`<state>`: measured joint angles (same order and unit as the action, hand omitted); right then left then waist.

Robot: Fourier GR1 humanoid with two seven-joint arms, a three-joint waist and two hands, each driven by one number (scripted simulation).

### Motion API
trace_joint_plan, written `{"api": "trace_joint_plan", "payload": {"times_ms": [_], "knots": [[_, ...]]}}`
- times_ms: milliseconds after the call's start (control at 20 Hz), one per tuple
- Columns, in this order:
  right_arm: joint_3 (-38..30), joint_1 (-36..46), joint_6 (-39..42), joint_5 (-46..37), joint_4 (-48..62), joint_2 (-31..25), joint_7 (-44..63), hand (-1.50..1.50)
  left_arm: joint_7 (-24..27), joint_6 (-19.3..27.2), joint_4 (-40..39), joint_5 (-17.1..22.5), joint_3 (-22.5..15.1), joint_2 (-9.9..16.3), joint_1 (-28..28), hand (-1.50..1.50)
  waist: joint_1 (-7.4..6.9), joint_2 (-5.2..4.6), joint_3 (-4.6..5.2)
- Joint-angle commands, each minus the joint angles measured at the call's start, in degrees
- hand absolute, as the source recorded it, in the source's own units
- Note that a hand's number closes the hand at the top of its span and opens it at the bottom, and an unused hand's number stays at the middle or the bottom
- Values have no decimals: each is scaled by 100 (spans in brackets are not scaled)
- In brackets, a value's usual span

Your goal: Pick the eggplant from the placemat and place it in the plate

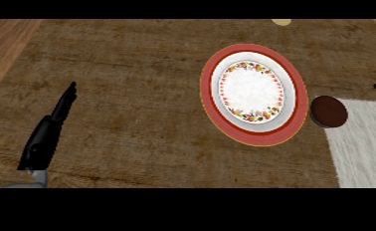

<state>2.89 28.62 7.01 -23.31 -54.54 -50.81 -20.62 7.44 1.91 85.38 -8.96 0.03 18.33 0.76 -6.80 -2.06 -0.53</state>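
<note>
Head view: red-rimmed plate (253, 94) sits on a brown counter (140, 75). Dark eggplant (328, 111) lies just right of the plate, at a white placemat's (357, 140) edge. Left hand (50, 133) rests well left of the plate, fingers straight and pressed together.

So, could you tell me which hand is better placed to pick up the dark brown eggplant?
Probably the right, though unseen: the eggplant lies far right on the white placemat; the left hand rests far left.
</note>
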Motion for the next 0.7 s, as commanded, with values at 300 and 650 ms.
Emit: {"api": "trace_joint_plan", "payload": {"times_ms": [300,650], "knots": [[-613,1278,414,637,1178,-29,-3036,150,97,41,-315,17,230,71,4,0,300,93,33],[-181,2009,882,343,1518,639,-3485,150,-339,-33,361,52,267,122,247,0,480,185,46]]}}
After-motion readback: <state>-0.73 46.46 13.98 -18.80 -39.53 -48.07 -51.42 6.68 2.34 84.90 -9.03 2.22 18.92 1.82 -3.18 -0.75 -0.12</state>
